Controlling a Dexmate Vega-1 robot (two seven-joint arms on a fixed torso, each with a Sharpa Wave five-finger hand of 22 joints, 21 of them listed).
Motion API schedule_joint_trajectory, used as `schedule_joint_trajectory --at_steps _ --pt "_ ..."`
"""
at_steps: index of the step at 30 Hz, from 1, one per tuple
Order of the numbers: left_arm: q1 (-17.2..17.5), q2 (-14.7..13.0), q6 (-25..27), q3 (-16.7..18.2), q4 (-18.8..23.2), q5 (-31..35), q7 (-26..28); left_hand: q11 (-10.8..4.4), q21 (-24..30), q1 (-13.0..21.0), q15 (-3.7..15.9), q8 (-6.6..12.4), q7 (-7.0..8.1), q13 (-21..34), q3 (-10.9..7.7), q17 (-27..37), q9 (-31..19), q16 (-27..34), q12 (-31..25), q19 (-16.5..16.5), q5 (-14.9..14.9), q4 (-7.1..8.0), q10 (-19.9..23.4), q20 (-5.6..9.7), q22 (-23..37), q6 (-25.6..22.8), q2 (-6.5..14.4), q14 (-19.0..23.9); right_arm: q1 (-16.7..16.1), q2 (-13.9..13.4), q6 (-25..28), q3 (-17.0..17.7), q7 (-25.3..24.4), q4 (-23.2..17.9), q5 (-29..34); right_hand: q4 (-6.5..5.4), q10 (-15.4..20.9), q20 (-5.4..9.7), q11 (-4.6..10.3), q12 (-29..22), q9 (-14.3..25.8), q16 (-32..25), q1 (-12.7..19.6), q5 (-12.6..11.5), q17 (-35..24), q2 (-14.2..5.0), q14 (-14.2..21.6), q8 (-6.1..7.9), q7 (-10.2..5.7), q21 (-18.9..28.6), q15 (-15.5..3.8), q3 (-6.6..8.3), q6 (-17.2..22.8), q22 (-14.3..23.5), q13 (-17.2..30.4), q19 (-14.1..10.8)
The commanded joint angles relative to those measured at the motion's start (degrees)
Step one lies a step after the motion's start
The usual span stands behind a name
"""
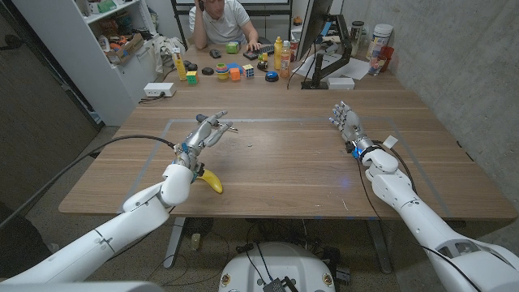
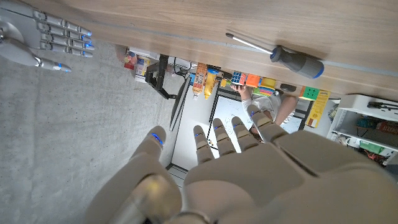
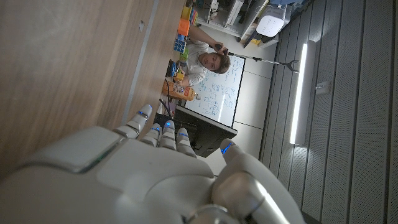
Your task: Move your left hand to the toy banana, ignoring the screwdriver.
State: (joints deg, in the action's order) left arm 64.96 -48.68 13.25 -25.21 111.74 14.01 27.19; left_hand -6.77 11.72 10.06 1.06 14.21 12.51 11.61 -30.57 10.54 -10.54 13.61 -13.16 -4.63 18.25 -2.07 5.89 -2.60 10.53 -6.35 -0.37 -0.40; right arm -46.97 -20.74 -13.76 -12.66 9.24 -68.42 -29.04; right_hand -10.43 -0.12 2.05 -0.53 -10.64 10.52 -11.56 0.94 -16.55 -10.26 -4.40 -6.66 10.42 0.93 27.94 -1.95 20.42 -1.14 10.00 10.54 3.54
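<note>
Your left hand is hovering with fingers spread and holding nothing, its fingertips reaching just beside the screwdriver. The banana is lying nearer you, close to the table's front edge, beside your left wrist. Bare wood is lying open across the middle. Your right hand is waiting spread, well apart. Toys and bottles are crowding the far edge; no writing is readable

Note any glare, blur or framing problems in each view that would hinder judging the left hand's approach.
Head view: evenly lit and sharp, toy banana partly hidden by the left hand's forearm. Left wrist view: inverted, screwdriver sharp, close fingers soft. Right wrist view: bright ceiling strip, no glare on the table.
</note>
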Motion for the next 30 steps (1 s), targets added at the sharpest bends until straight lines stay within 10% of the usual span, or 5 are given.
schedule_joint_trajectory --at_steps 1,18,30 --pt "1.85 -2.39 8.99 -2.37 5.89 11.44 1.03 -0.45 -0.19 0.93 0.39 -0.23 0.13 0.14 -0.29 0.33 -0.33 -0.24 0.43 0.59 0.42 -0.57 -0.57 -0.12 0.24 0.03 0.09 -0.58 0.04 0.64 0.19 0.56 0.41 0.28 0.56 0.04 -0.28 6.51 -0.23 -0.36 0.15 -0.27 0.23 -0.32 -0.19 -5.53 -0.37 0.39 0.32 -0.24 -2.37 0.40 -0.32 0.31 0.24 0.61" --pt "8.29 -5.22 12.86 -2.09 10.85 19.06 1.99 0.15 -0.35 2.66 0.02 -1.59 0.06 0.60 -0.19 0.59 -0.52 -0.67 1.51 1.88 0.68 -2.70 -2.90 -0.86 0.29 2.78 -0.97 -1.54 0.86 1.24 -0.34 0.57 1.21 1.97 0.99 0.04 -0.27 6.44 -0.31 -0.37 0.15 -0.27 0.20 -0.28 -0.18 -5.48 -0.33 0.36 0.37 -0.43 -2.21 0.37 -0.43 0.31 0.25 0.54" --pt "13.89 -6.64 19.61 -1.38 14.38 25.04 1.95 1.05 0.19 3.88 0.51 1.15 -0.17 1.57 -0.69 1.28 -1.24 1.15 -0.41 0.91 0.47 -4.20 2.11 -2.14 0.35 -4.32 -0.46 2.79 1.82 1.81 -0.29 0.12 1.50 3.12 1.25 0.05 -0.25 6.40 -0.29 -0.38 0.15 -0.28 0.17 -0.25 -0.18 -5.45 -0.26 0.30 0.33 -0.62 -2.17 0.34 -0.65 0.32 0.25 0.48"
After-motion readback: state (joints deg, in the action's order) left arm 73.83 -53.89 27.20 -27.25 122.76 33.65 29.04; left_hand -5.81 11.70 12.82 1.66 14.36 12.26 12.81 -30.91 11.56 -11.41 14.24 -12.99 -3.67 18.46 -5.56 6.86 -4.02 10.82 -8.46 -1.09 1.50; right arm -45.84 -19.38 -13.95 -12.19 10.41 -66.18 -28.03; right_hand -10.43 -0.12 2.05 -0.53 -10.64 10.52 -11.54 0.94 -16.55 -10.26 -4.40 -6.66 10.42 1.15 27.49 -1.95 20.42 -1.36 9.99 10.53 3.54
